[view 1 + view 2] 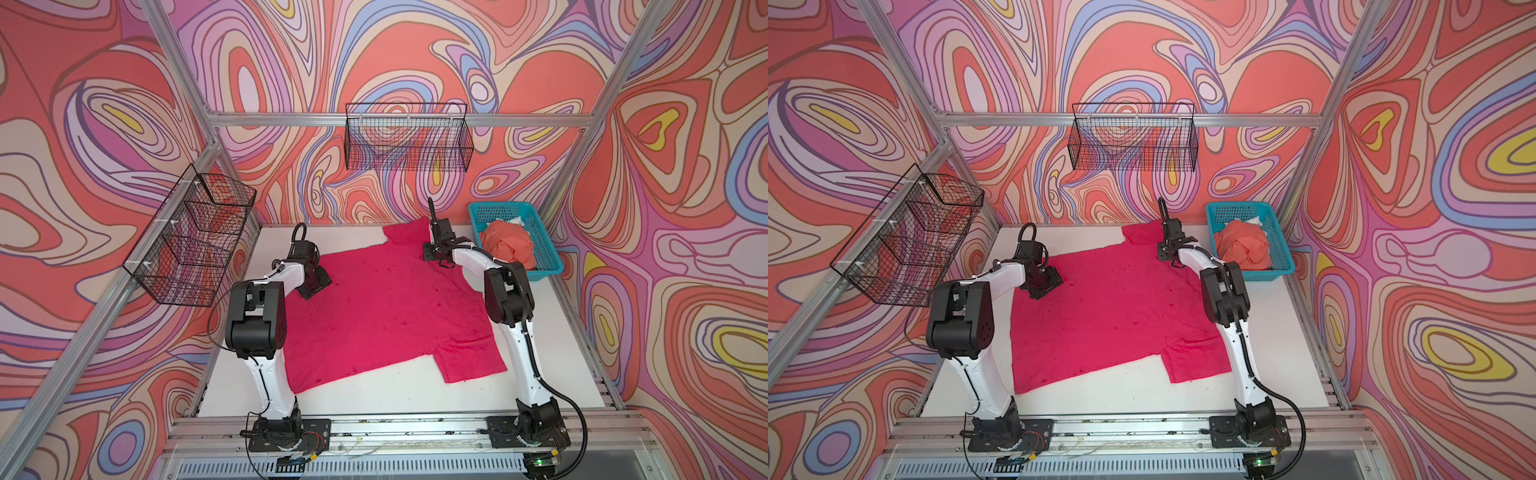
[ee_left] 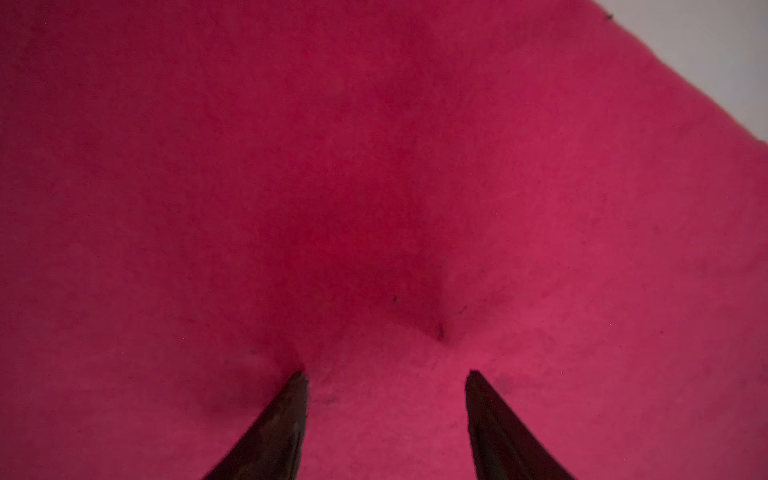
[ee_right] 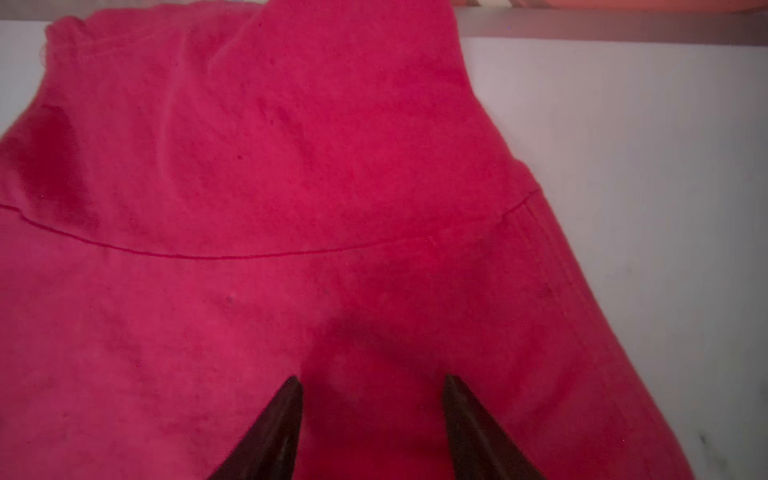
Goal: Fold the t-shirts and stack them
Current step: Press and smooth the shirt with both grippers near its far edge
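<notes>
Left gripper (image 2: 386, 374) and right gripper (image 3: 372, 378) are resting tips on the magenta t-shirt (image 1: 382, 307) beneath them; both are standing with jaws apart.

Both top views bright, evenly lit, sharp; wide-angle stretch at corners. Wrist views dimmer, soft focus, w/ dark shadow patch on magenta t-shirt (image 2: 353, 257).

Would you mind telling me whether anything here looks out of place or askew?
The magenta t-shirt lies spread but skewed diagonally on the white table; the coral-orange t-shirt sits crumpled, unfolded, in the teal basket.
</notes>
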You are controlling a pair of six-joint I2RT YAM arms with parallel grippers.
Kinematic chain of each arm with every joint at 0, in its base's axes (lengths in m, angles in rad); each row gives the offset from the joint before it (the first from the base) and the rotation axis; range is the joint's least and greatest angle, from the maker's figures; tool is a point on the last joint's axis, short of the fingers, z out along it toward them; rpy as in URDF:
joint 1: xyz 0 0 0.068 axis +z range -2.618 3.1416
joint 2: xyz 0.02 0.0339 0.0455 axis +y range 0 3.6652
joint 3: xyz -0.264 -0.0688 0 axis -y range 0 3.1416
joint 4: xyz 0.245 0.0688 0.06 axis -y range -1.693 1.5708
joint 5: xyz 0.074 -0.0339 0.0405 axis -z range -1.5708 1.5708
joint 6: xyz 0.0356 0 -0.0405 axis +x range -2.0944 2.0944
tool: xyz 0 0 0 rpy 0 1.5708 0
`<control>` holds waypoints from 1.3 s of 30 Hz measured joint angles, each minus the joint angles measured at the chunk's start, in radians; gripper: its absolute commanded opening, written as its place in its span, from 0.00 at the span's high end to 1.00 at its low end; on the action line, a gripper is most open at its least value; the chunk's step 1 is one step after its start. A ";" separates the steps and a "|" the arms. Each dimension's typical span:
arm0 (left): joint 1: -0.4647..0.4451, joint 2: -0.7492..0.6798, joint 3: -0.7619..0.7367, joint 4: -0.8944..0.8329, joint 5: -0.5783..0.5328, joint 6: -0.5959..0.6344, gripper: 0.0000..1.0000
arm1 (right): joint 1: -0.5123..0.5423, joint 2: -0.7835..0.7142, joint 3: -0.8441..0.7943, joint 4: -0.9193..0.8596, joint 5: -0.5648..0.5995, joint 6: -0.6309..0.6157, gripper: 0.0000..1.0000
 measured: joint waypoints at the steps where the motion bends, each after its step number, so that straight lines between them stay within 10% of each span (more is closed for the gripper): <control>1: 0.000 -0.011 -0.019 0.011 0.001 -0.002 0.39 | 0.000 -0.023 -0.036 0.002 -0.006 0.000 0.43; 22: 0.000 -0.163 -0.195 -0.021 0.048 -0.023 0.40 | 0.052 -0.362 -0.512 -0.072 -0.060 0.018 0.43; 39: 0.027 -0.023 0.084 -0.056 0.018 0.021 0.38 | 0.039 -0.238 -0.108 -0.211 -0.051 0.037 0.42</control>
